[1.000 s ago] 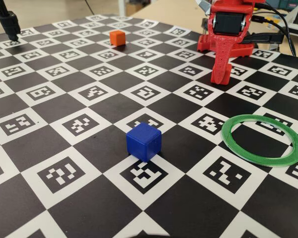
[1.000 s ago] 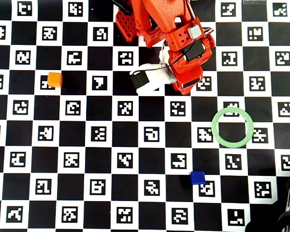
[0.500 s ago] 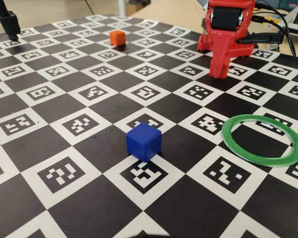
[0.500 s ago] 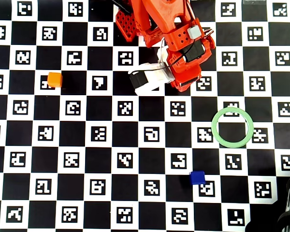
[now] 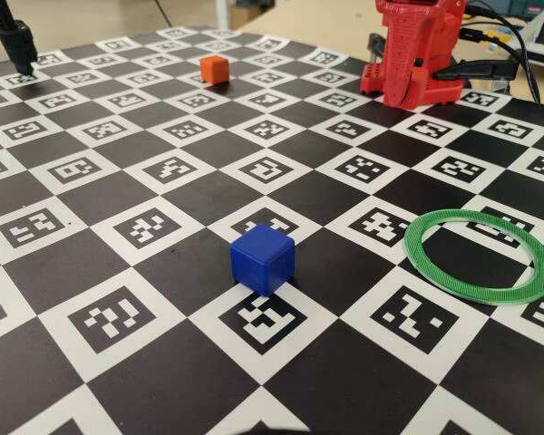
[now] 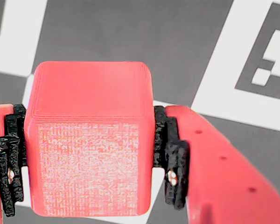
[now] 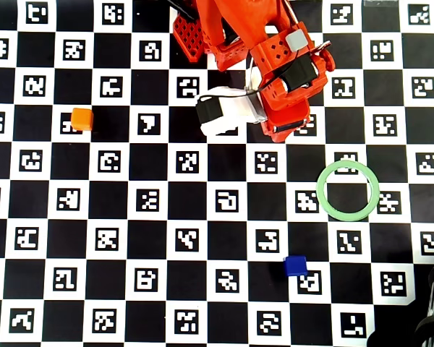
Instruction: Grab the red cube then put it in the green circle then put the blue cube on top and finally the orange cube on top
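Fingers [image 6: 161, 156] clamp red cube [image 6: 89, 140] | green circle [image 7: 348, 190] unobstructed — blue cube [image 7: 296, 265] near, orange cube [image 7: 82, 118] far left

**Red cube clamped between the gripper's pads**

The red cube [image 6: 89, 140] fills the middle of the wrist view, its top face and front face both showing. The gripper [image 6: 89, 161] holds it from 9 and 3 o'clock: black pads [image 6: 170, 156] press flat against both side faces, backed by red fingers. Behind, from 12 to 2 o'clock, lies the board [image 6: 177, 42], grey with white squares and a marker pattern.
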`<state>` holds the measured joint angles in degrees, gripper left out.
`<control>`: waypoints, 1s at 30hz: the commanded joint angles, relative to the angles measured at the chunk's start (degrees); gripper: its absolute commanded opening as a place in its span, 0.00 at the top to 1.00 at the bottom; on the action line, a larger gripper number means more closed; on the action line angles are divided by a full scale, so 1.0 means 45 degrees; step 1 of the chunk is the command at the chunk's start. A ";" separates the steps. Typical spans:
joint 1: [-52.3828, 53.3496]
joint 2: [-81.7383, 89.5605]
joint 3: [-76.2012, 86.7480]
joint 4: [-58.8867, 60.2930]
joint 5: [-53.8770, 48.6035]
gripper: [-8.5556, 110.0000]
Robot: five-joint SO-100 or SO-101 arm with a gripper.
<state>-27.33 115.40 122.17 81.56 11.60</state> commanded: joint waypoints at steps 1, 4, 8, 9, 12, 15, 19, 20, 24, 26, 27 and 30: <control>-0.0039 0.0117 -0.1934 0.0566 0.0059 0.92; -0.0254 -0.0254 -0.2891 0.0820 0.0605 0.92; -0.0742 -0.1270 -0.4277 0.1113 0.1426 0.92; -0.0820 -0.1680 -0.4707 0.1270 0.1582 0.92; -0.0957 -0.2695 -0.5918 0.1602 0.1797 0.92; -0.0957 -0.3770 -0.7305 0.2012 0.1875 0.92; -0.1016 -0.5703 -0.9570 0.2773 0.2441 0.92; -0.1074 -0.6172 -1.0078 0.2910 0.2578 0.92; -0.1582 -0.7715 -1.1855 0.3203 0.3223 0.92; -0.1914 -0.8223 -1.2324 0.2969 0.3691 0.92; -0.2070 -0.8477 -1.2520 0.2832 0.3945 0.92; -0.2480 -0.9258 -1.3262 0.2559 0.4648 0.92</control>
<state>-36.39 73.83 69.61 93.78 29.53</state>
